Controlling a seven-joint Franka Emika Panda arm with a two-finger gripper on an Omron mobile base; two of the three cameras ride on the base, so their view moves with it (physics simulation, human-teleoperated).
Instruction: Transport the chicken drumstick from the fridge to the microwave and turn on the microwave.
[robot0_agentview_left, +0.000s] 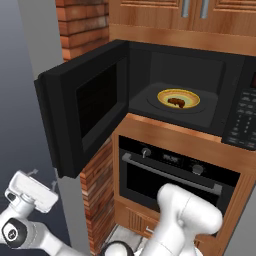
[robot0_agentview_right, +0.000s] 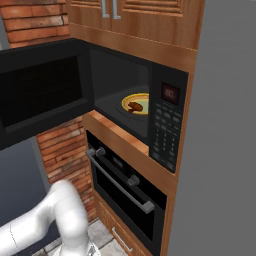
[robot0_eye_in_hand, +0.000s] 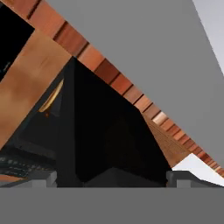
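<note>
Gripper (robot0_agentview_left: 31, 192) is seen low at left, below the swung-open microwave door (robot0_agentview_left: 82, 107), jaws spread wide, nothing held. Chicken drumstick (robot0_agentview_left: 175, 102) is placed on the yellow plate (robot0_agentview_left: 192, 97) inside the microwave (robot0_agentview_left: 200, 65). Keypad (robot0_agentview_right: 164, 132) is located right of the cavity; oven (robot0_agentview_right: 125, 192) is mounted beneath.

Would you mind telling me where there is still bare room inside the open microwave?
Inside the microwave, the dark floor left of the plate, toward the open door, is bare. The plate's middle is taken by the chicken drumstick.
</note>
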